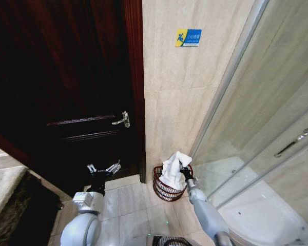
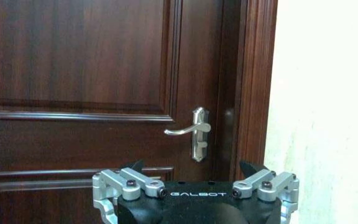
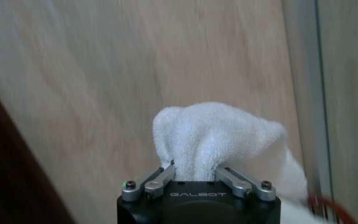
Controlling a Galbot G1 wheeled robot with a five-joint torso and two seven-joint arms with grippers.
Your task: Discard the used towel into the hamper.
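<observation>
The white towel (image 1: 173, 169) hangs bunched over the hamper (image 1: 164, 190), a dark reddish wire basket on the floor against the tiled wall. Its lower folds reach down inside the hamper's rim. My right gripper (image 1: 185, 171) is shut on the towel's upper right edge, just above the basket. In the right wrist view the towel (image 3: 213, 135) bulges up between the closed fingers (image 3: 160, 179), with a bit of the hamper's red rim (image 3: 328, 205) at the corner. My left gripper (image 1: 103, 168) stands open in front of the dark door, holding nothing; the left wrist view shows its fingertips (image 2: 138, 167) spread apart.
A dark wooden door (image 1: 66, 92) with a silver lever handle (image 1: 123, 120) fills the left. A glass shower screen (image 1: 262, 128) with a metal handle (image 1: 293, 141) runs along the right, close beside the hamper. Beige floor tiles (image 1: 128, 200) lie between the arms.
</observation>
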